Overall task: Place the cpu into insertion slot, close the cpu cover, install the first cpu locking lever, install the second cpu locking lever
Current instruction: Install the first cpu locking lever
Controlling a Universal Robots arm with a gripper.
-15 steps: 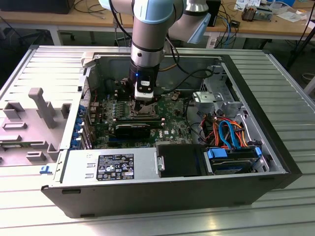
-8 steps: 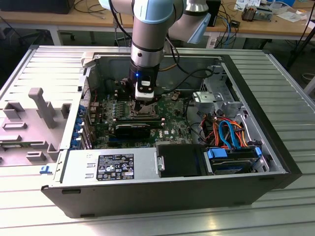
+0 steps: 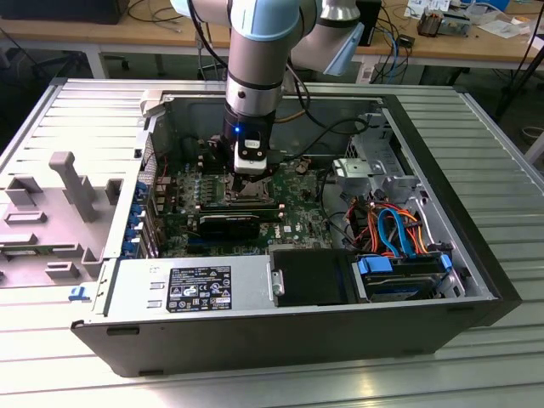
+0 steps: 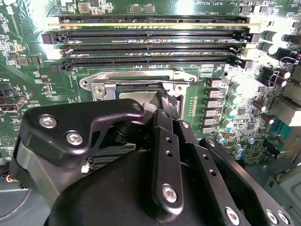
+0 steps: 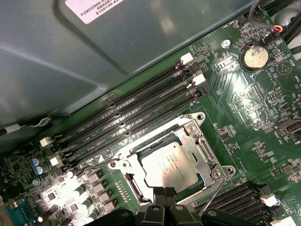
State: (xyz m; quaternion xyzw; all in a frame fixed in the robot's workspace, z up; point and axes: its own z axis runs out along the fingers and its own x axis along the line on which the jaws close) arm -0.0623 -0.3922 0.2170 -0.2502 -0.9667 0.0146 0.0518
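The cpu (image 5: pixel 169 165), a silver-grey square, lies flat in the insertion slot (image 3: pixel 248 191) of the green board. The cpu cover (image 5: pixel 201 143), a silvery frame, lies down around it with the chip showing through its window. A thin wire locking lever (image 5: pixel 214 190) slants up from the socket's corner, beside the dark memory slots. My gripper (image 5: pixel 162 193) is shut with nothing in it, its tips just above the socket's edge, close to the cpu. In the second wrist view the gripper (image 4: pixel 170 101) reaches over the socket's metal frame (image 4: pixel 136 77).
Long black memory slots (image 5: pixel 136 110) run along one side of the socket, and more (image 5: pixel 230 195) along the other. The computer case wall (image 5: pixel 94 52) rises beyond them. Cables and a blue drive bay (image 3: pixel 399 255) fill the case's end at the exterior view's right.
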